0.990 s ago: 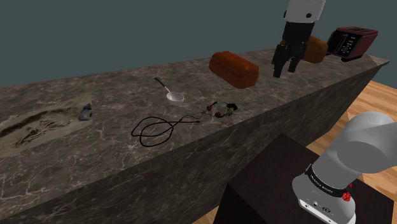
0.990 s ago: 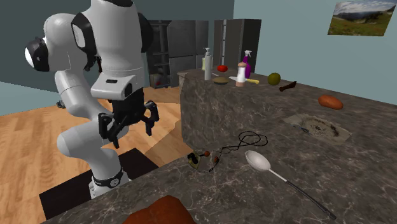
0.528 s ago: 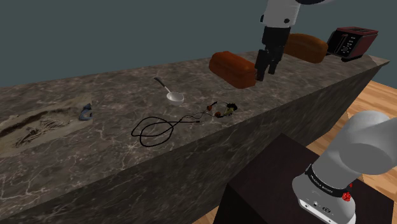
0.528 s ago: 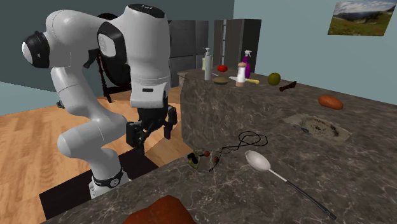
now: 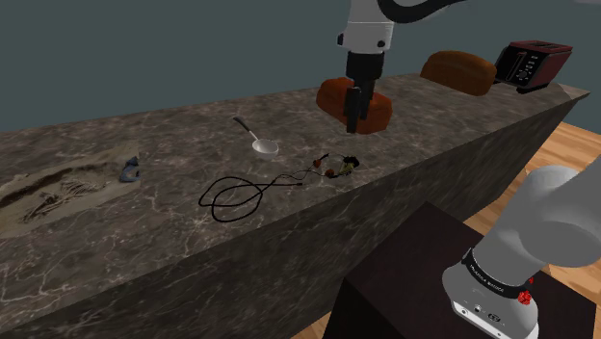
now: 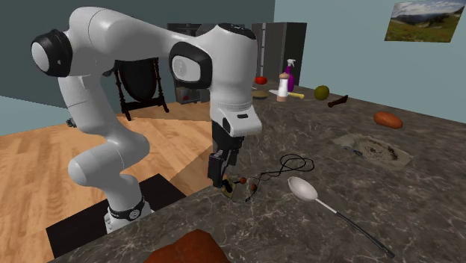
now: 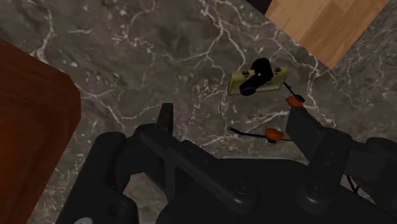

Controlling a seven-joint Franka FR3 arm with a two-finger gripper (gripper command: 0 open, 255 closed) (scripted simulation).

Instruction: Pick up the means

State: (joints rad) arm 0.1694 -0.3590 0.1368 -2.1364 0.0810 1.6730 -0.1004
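A small yellowish device (image 5: 339, 166) with a black knob and orange bits lies on the dark marble counter (image 5: 173, 241) near its front edge. A thin black cable (image 5: 236, 195) runs from it and coils into a loop toward the shoulder view's left. My black gripper (image 5: 353, 112) hangs point-down above the counter, between the device and a brown loaf (image 5: 371, 108). In the wrist view the device (image 7: 257, 79) lies ahead of the gripper (image 7: 232, 124), whose fingers (image 7: 165, 121) stand apart with nothing between them. In the second exterior view the gripper (image 6: 220, 173) hovers just beside the device (image 6: 237, 187).
A white spoon (image 5: 256, 137) lies behind the cable. A second loaf (image 5: 458, 71) and a dark red toaster (image 5: 528, 64) stand at the counter's far right. A small blue object (image 5: 130, 169) and a sunken patch (image 5: 58, 197) are on the left. Bottles (image 6: 284, 82) stand far off.
The arm has swung from the toaster end toward the shoulder view's left, past the loaves, and now holds the gripper over the counter close to the device. Nothing on the counter moved.
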